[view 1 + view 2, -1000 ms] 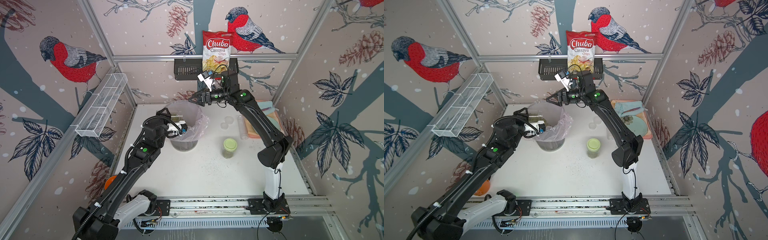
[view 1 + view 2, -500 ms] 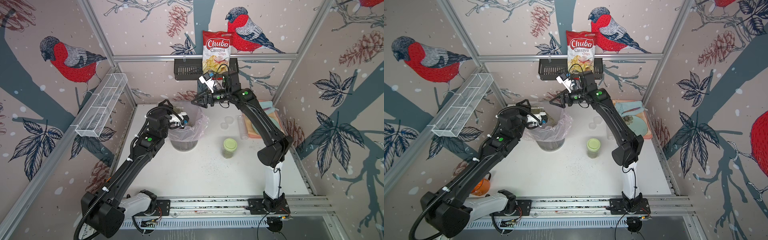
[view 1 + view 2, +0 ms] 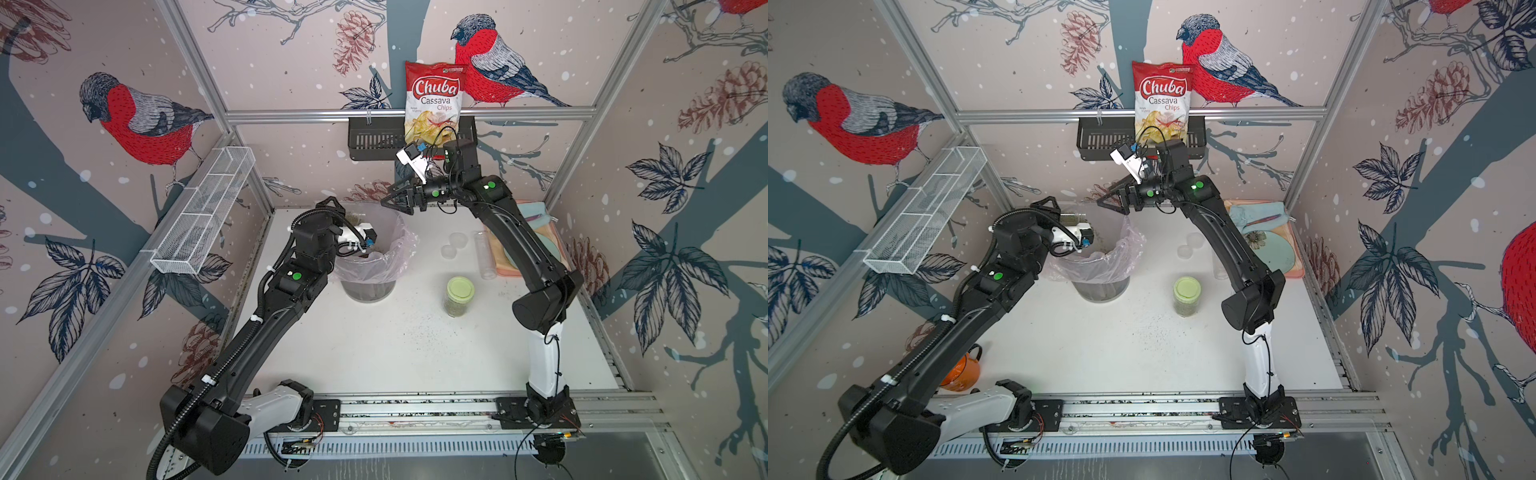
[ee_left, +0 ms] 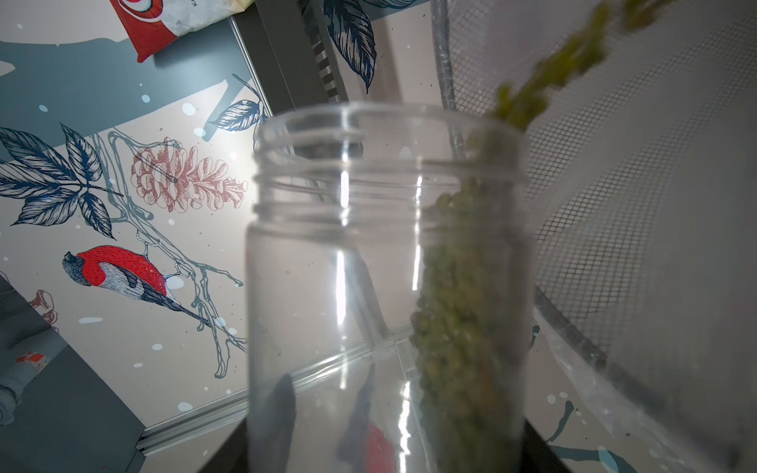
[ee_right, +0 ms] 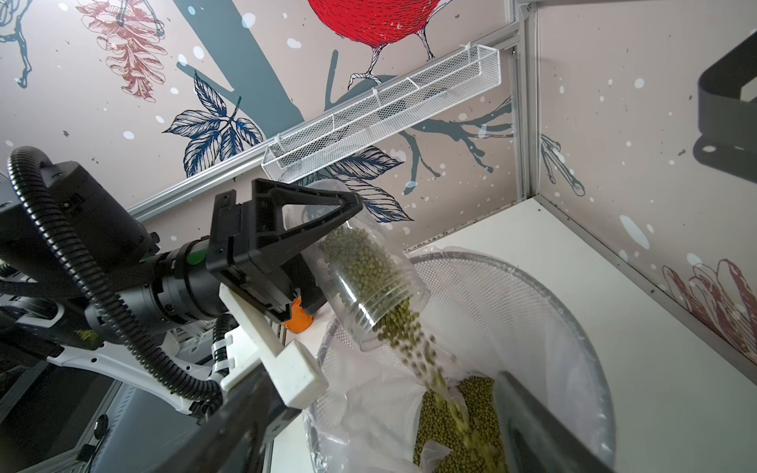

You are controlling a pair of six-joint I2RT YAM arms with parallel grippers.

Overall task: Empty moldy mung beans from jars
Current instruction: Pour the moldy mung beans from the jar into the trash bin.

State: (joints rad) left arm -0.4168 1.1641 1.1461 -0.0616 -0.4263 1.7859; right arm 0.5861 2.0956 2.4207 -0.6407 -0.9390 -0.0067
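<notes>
My left gripper (image 5: 327,229) is shut on a short clear jar (image 5: 360,278) with no lid, tipped mouth-down over the bin (image 3: 370,291). Mung beans (image 5: 422,356) stream from its mouth onto a heap of beans (image 5: 463,426) in the bag. In the left wrist view the jar (image 4: 368,286) fills the frame, with beans (image 4: 458,327) sliding along one wall. My right gripper (image 3: 388,201) hangs open and empty above the bin's far rim. A jar with a pale green lid (image 3: 459,295) stands upright with beans inside. A tall narrow tube (image 3: 484,253) lies on its side further back.
The bin is lined with a pinkish bag (image 3: 1100,262). Two clear lids (image 3: 453,245) lie behind the green-lidded jar. A tray (image 3: 1296,249) with a plate and cloth sits at the right wall. Black specks dot the table near the front. An orange object (image 3: 963,370) sits off the table's left edge.
My left arm has lifted the jar toward the bin's back-left rim and tipped it over the bin. The right gripper has drifted only slightly, still open.
</notes>
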